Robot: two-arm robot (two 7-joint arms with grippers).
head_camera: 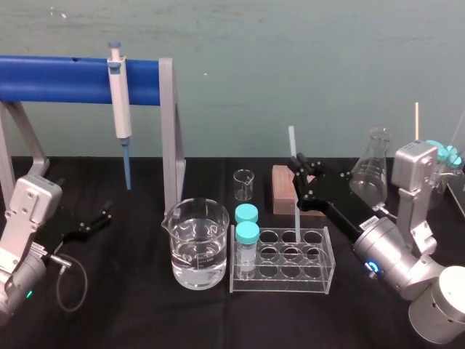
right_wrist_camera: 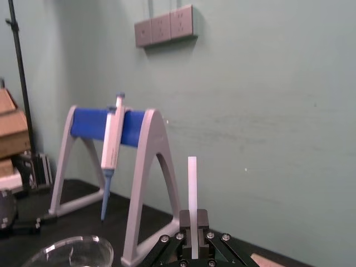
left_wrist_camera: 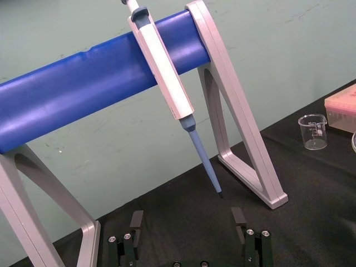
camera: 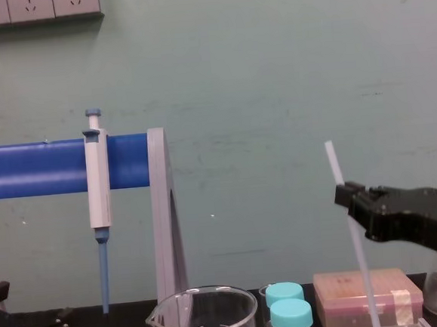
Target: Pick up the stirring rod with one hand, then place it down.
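Observation:
The stirring rod [head_camera: 293,149] is a thin white translucent stick standing nearly upright, and my right gripper [head_camera: 299,169] is shut on it about a third of the way down. Its lower end hangs over the back row of the clear tube rack [head_camera: 282,280]. In the chest view the rod [camera: 335,163] leans slightly, with the right gripper [camera: 348,196] clamped on it from the right. The rod's top [right_wrist_camera: 192,181] rises from between the closed fingers of the right gripper [right_wrist_camera: 193,225]. My left gripper [head_camera: 102,218] rests open at the far left, low over the black table, with the left gripper [left_wrist_camera: 187,222] holding nothing.
A grey pipette [head_camera: 120,94] with a blue tip hangs on the blue-barred stand [head_camera: 65,78] at the back left. A beaker of water [head_camera: 195,243], a small empty beaker [head_camera: 244,185], two teal-capped vials [head_camera: 247,236], a brown block [head_camera: 285,190] and a conical flask [head_camera: 374,171] surround the rack.

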